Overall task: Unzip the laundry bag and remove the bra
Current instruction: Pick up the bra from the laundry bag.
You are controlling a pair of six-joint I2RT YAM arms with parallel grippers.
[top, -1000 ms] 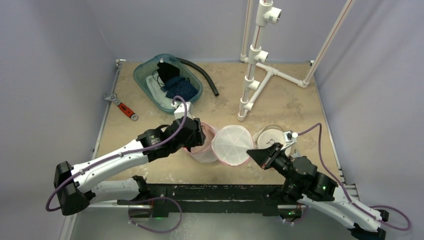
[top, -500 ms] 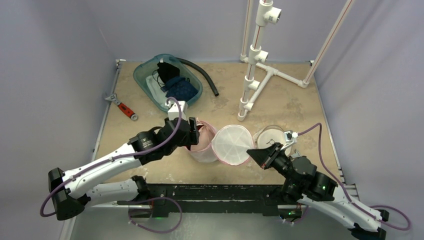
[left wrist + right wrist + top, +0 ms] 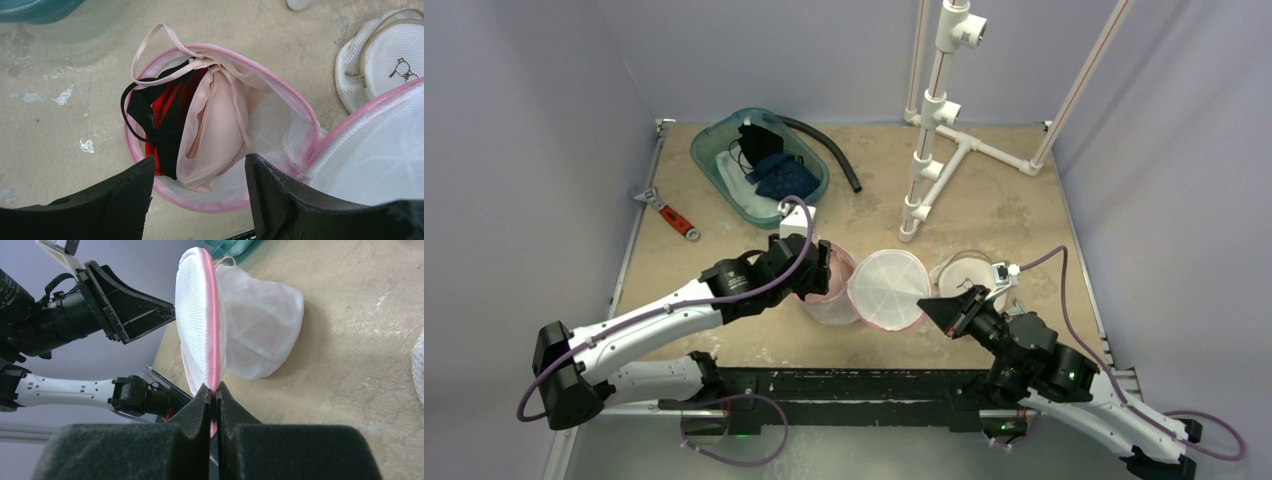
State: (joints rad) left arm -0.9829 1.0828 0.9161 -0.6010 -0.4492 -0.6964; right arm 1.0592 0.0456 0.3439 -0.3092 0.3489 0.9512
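The laundry bag (image 3: pixel 306 120) sits close to the desk's near edge, about midway between its left and right edges. It is unzipped. The right claw (image 3: pixel 215 390) is pinched tight on the pink zip seam of the round lid (image 3: pixel 196 315) and holds it upright, off the mouth. The left claw (image 3: pixel 197 165) hangs over the opening, spread wide and holding nothing.

The likeliest slip is a bad grab. A black-and-red garment (image 3: pixel 162 120) lies pressed against the bra (image 3: pixel 215 135), so a claw closing off-centre could catch both, or pinch the mesh wall and lift the whole bag. One strap (image 3: pixel 150 42) loops out over the rim and might snag on the zip. The right claw's hold is thin, so a tug could free the lid, which would fall over the mouth.

The bra is pale peach, soft and crumpled, folded on itself inside the bag, with narrow straps trailing across it. It looks limp and apt to stretch rather than lift cleanly.
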